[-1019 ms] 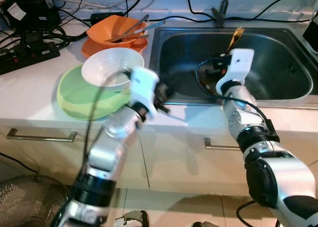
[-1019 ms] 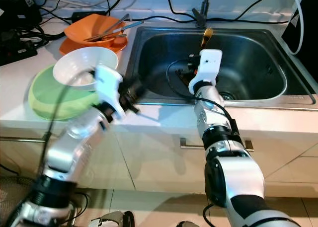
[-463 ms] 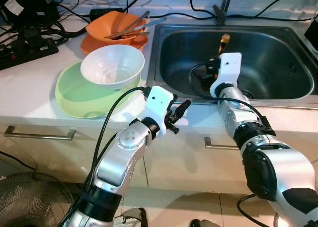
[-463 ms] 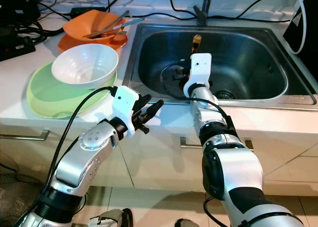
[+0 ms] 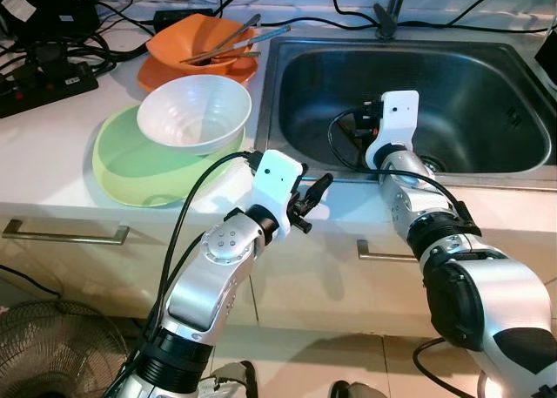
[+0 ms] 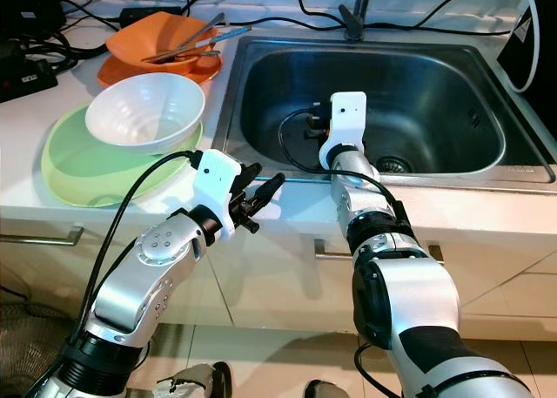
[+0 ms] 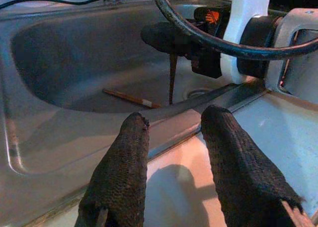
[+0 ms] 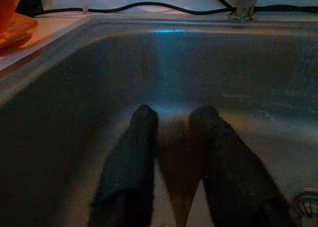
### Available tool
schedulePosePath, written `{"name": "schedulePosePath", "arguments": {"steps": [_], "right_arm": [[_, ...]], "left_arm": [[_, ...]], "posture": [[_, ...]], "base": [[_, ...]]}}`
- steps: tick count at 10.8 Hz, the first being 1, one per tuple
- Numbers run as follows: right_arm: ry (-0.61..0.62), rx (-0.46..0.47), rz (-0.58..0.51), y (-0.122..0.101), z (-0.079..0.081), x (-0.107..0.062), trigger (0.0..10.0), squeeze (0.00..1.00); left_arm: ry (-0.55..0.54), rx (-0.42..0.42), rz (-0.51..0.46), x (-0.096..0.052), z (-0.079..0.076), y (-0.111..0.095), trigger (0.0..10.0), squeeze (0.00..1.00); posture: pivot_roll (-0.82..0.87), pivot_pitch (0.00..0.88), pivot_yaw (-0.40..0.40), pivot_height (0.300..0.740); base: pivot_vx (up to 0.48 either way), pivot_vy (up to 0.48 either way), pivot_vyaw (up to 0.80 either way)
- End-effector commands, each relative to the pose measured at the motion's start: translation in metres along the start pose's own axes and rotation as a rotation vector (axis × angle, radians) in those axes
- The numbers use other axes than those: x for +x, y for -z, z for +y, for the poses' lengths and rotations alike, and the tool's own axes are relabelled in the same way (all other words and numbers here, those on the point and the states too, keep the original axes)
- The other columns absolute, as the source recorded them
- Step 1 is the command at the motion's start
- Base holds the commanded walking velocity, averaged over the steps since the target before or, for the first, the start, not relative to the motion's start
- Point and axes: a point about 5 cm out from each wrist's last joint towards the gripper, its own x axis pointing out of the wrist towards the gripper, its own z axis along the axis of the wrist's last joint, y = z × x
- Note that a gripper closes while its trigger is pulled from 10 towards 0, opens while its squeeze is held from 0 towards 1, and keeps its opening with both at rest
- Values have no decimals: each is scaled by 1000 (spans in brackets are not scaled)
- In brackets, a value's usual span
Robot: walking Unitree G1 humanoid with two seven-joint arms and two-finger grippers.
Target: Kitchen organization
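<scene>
**Left jaws back off the bowls, right jaws sunk lower in the sink**

The left jaws, spread and empty, now hang at centre frame over the tabletop's (image 5: 52,128) front edge. A second ago they were a blur beside the white bowl (image 5: 194,112), which sits untouched on the green plate (image 5: 130,167) at upper left, below the orange bowl (image 5: 187,45). To the right, in the sink (image 5: 487,76), the right jaws pinch a brown utensil (image 8: 178,167) (its golden end no longer rises above the wrist). A chopstick (image 7: 130,98) lies on the sink floor. The utensil looks about to be deposited, and the dishes seem next.
</scene>
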Motion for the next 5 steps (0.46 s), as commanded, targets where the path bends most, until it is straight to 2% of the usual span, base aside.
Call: {"name": "schedulePosePath", "arguments": {"steps": [1,4,5], "right_arm": [[13,10,34,3,-2,0,10000,1000],[13,8,29,2,-2,0,10000,1000],[10,6,16,-1,-1,1,10000,0]], "left_arm": [[-17,-12,57,-2,1,11,10000,0],[-20,-9,52,-2,3,10,10000,0],[-22,-5,48,-1,3,9,10000,0]], "posture": [[216,142,21,740],[212,140,23,740],[210,141,24,740]], "base": [[0,0,0],[0,0,0],[0,0,0]]}}
